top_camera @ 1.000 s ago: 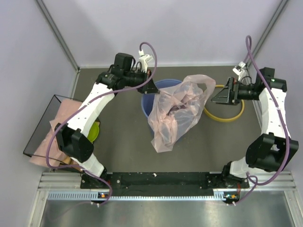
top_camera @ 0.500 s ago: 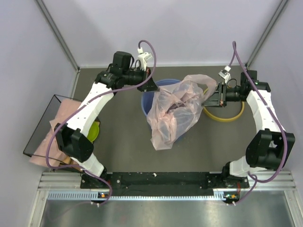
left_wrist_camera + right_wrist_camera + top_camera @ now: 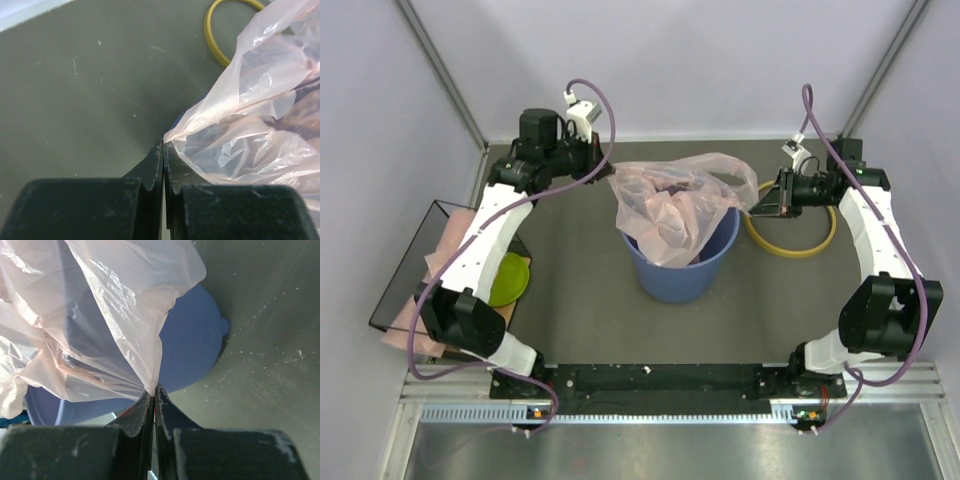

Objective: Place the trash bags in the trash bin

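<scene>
A pale pink translucent trash bag (image 3: pixel 670 205) hangs stretched over the blue trash bin (image 3: pixel 682 270), its lower part sagging into the bin's mouth. My left gripper (image 3: pixel 609 177) is shut on the bag's left edge, and the left wrist view shows the plastic (image 3: pixel 250 125) pinched at the fingertips of that gripper (image 3: pixel 164 145). My right gripper (image 3: pixel 758 204) is shut on the bag's right edge. In the right wrist view the film (image 3: pixel 100 330) runs into the tips of that gripper (image 3: pixel 154 389), with the bin (image 3: pixel 195 340) behind. More pink trash bags (image 3: pixel 442 250) lie at the left.
A yellow ring (image 3: pixel 798 240) lies flat on the table right of the bin, under my right wrist; it also shows in the left wrist view (image 3: pixel 212 40). A green bowl (image 3: pixel 508 278) sits left of the bin, beside a dark tray (image 3: pixel 405 265) holding the spare bags.
The right gripper moved in and shut on the bag's right edge. The left arm pulled left. The bag went from draped down the bin's front to spread over its mouth.
</scene>
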`<control>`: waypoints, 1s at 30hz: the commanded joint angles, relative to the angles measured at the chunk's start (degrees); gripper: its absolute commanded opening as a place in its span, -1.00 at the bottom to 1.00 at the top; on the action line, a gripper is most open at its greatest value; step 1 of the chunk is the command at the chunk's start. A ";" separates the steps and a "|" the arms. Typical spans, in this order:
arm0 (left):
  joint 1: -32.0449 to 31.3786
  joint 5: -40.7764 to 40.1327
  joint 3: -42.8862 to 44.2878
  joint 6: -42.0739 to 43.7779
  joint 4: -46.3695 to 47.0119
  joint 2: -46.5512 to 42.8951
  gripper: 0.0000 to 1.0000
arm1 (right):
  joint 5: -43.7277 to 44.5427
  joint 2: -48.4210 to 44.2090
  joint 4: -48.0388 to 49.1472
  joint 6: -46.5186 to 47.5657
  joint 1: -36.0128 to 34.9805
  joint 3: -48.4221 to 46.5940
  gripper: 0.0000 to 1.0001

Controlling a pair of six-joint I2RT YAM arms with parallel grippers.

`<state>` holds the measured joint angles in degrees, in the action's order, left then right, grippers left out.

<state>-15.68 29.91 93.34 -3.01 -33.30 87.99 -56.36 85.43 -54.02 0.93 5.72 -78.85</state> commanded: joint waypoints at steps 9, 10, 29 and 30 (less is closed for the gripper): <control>1.71 -2.23 -7.64 7.30 -3.17 2.45 -1.00 | 9.07 2.19 -3.37 10.31 -0.53 2.73 -1.00; 1.79 -2.14 -7.39 7.66 -5.09 3.85 -1.00 | 9.07 3.07 -3.55 10.67 -0.62 2.74 -1.00; 9.87 13.85 -6.07 4.85 -1.25 -0.34 0.20 | 6.35 -0.08 -15.40 20.96 -1.77 0.37 -0.24; 12.14 14.64 -5.37 7.03 -0.89 -3.06 0.27 | 6.17 -1.04 -16.02 21.13 -0.02 0.10 0.00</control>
<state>-9.76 39.13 83.26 2.24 -38.11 95.13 -48.16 88.99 -64.05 18.24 2.66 -74.61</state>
